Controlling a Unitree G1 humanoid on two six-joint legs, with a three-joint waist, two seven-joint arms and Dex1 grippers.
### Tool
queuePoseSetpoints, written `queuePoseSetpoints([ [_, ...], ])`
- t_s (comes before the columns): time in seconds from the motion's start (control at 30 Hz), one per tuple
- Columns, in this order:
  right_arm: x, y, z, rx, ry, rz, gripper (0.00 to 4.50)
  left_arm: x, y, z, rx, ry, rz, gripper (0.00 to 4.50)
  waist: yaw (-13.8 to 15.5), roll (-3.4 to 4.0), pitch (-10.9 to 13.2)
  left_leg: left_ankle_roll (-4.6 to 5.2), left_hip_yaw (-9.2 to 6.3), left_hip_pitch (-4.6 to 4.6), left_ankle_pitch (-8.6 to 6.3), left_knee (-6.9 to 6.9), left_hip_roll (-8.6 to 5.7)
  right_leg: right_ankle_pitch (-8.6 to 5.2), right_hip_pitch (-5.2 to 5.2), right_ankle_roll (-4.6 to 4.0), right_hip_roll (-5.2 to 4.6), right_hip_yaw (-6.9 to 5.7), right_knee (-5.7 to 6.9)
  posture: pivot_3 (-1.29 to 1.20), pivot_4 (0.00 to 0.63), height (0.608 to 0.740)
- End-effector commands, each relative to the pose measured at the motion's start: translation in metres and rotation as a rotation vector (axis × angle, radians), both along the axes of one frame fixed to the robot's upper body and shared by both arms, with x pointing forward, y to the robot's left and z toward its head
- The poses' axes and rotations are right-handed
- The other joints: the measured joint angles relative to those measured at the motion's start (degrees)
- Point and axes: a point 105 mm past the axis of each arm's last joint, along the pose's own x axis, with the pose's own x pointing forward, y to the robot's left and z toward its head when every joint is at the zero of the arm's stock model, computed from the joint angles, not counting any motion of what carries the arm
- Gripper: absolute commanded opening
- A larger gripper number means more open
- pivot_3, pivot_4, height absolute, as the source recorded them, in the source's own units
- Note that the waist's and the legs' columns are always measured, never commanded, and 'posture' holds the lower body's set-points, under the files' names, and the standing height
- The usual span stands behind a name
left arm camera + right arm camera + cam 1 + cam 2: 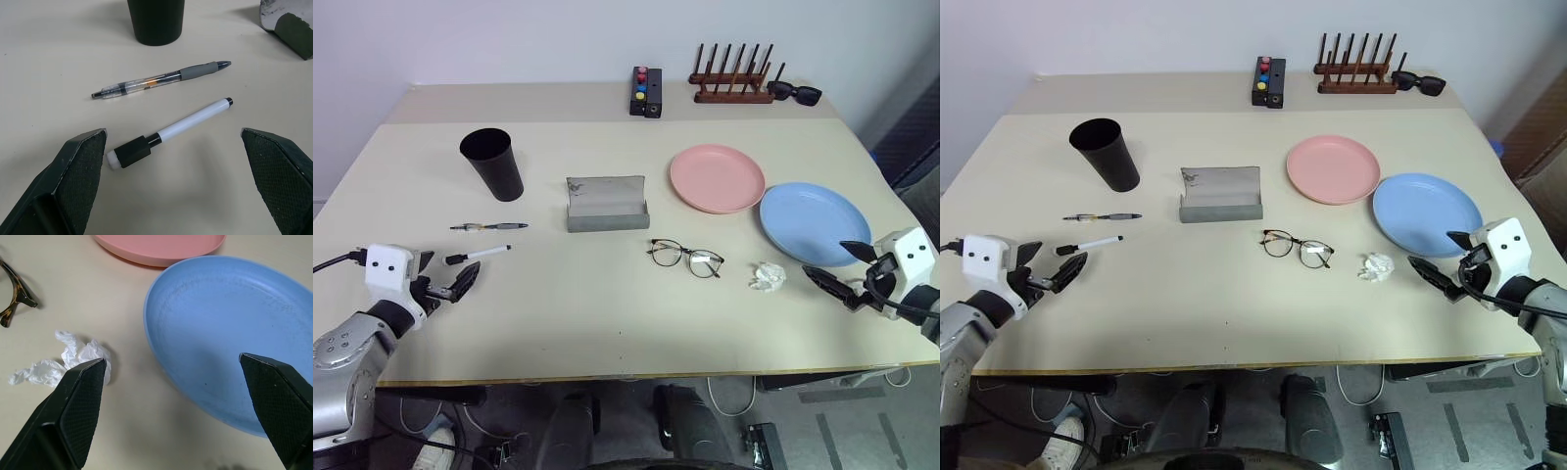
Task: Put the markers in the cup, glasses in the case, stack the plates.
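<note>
The white marker (478, 256) with a black cap lies near the table's left front, and the clear pen with a grey grip (489, 227) lies just behind it. Behind both stands the black cup (493, 164), upright. My left gripper (450, 274) is open, its fingers either side of the white marker's (171, 132) capped end without touching it. The grey case (607, 204) stands open at mid-table, with the wire-framed glasses (686, 257) in front of it to the right. Further right, the pink plate (717, 177) and blue plate (815, 223) lie side by side. My right gripper (824, 258) is open at the blue plate's (220, 333) near rim.
A crumpled white paper scrap (768, 276) lies between the glasses and my right gripper. At the back of the table stand a black box with coloured buttons (646, 91), a wooden peg rack (732, 78) and black sunglasses (795, 93).
</note>
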Motion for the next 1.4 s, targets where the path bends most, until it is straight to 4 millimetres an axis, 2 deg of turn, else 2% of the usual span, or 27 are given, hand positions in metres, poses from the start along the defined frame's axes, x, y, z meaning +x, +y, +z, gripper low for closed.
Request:
queuePoseSetpoints([
  [0.03,0.004,0.0,0.009,-0.03,-0.033,0.012,4.45,-0.001,0.0,0.012,0.008,-0.044,-0.001,4.5,0.0,0.0,0.0,0.0,0.0,0.0,0.0,0.0,0.0,0.0,0.0,0.0,0.0,0.0,0.0,0.0,0.15,0.735],
  [0.33,0.009,0.005,0.01,-0.027,-0.053,0.028,4.45,0.003,0.001,0.015,0.012,-0.056,-0.005,4.5,0.0,0.0,0.0,0.0,0.0,0.0,0.0,0.0,0.0,0.0,0.0,0.0,0.0,0.0,0.0,0.0,0.15,0.735],
  [0.47,0.007,0.011,0.01,-0.028,-0.063,0.045,4.45,0.008,-0.004,0.018,0.016,-0.061,-0.034,4.5,0.1,0.0,0.0,0.0,0.0,0.0,0.0,0.0,-0.01,0.0,0.01,0.0,-0.01,0.0,0.0,0.0,0.15,0.735],
  [0.63,0.008,0.029,0.015,-0.019,-0.099,0.086,4.45,0.018,-0.019,0.022,0.02,-0.065,-0.107,4.5,0.0,0.0,0.0,0.0,0.0,0.0,0.0,0.01,-0.01,0.01,0.01,0.01,0.0,0.0,0.01,0.0,0.15,0.735],
  [0.83,0.003,0.066,0.016,0.019,-0.134,0.168,4.45,0.035,-0.039,0.021,0.046,-0.029,-0.217,4.5,0.0,0.0,0.0,0.0,-0.02,0.0,0.0,0.01,-0.01,0.02,0.01,0.03,0.04,-0.01,0.02,0.0,0.15,0.735],
  [0.93,-0.004,0.105,0.02,0.049,-0.154,0.286,4.45,0.04,-0.049,0.019,0.103,0.047,-0.341,4.5,0.0,0.0,0.0,0.0,-0.04,0.0,0.0,0.0,-0.01,0.02,0.0,0.03,0.05,-0.01,0.02,0.0,0.15,0.735],
  [1.17,-0.017,0.182,0.02,0.163,-0.169,0.468,4.45,0.052,-0.036,0.016,0.27,0.192,-0.508,4.5,-0.1,0.01,0.0,0.0,-0.03,-0.02,0.0,-0.01,0.01,0.0,-0.06,0.0,0.08,-0.02,0.03,0.0,0.15,0.735],
  [1.23,-0.019,0.193,0.018,0.188,-0.166,0.483,4.45,0.055,-0.031,0.016,0.292,0.23,-0.535,4.5,-0.1,0.02,0.0,0.0,-0.04,-0.05,0.0,-0.01,0.0,0.0,-0.09,0.0,0.09,-0.03,0.03,0.0,0.15,0.735],
  [1.4,-0.02,0.208,0.011,0.216,-0.158,0.48,4.45,0.057,-0.018,0.003,0.294,0.37,-0.581,4.5,0.1,-0.02,0.0,0.0,0.01,-0.09,0.0,-0.01,-0.02,0.0,-0.11,0.01,-0.02,-0.02,0.0,0.0,0.15,0.735],
])
